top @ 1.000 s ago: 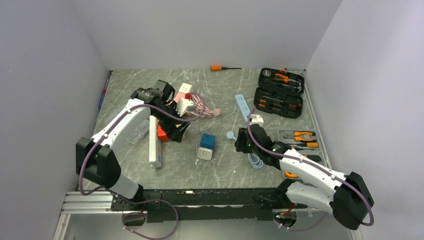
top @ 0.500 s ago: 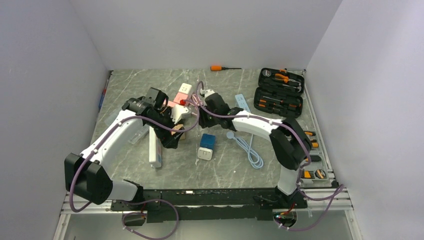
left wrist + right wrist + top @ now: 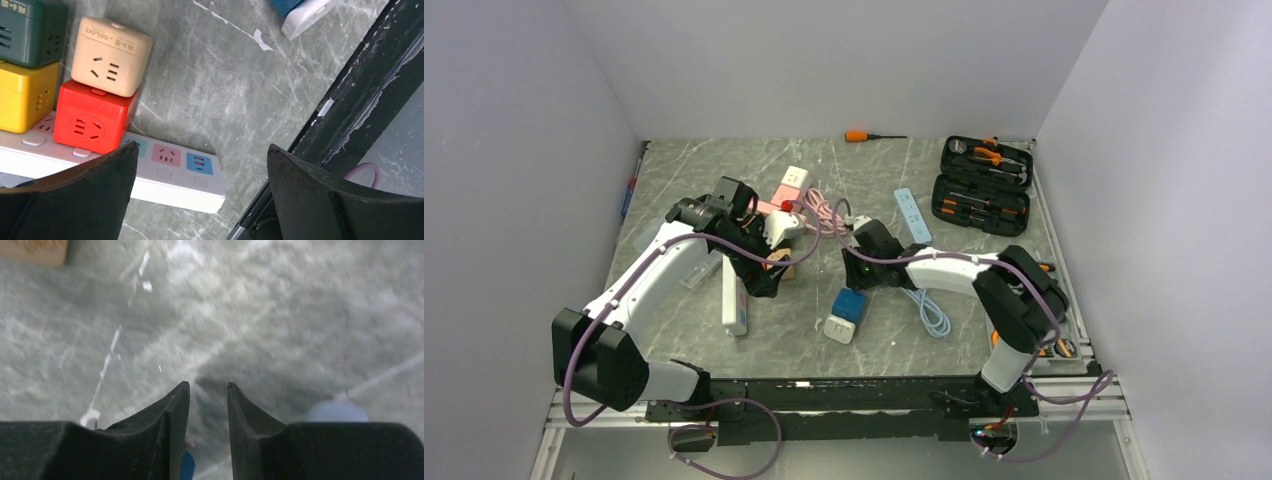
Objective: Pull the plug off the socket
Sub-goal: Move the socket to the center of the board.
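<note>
left gripper (image 3: 202, 149) hovering, fingers spread wide, gripping nothing. red cube plug (image 3: 92, 122) sitting on white power strip (image 3: 170, 172), probably plugged in, at 9 o'clock of finger gap in left wrist view. beige cube (image 3: 111, 55) lying just beside it at 1 o'clock. right gripper (image 3: 207, 386) pointing at table (image 3: 280, 315), fingers nearly together, narrow gap showing, holding nothing. blue cube (image 3: 849, 303) lying at its 6 o'clock in top view.

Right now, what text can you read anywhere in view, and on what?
"DELIXI": top edge of the beige cube socket, with Chinese characters beside it too small to read.
Dark green cube socket: white print, cropped, unreadable.
Other views: nothing legible.
</note>
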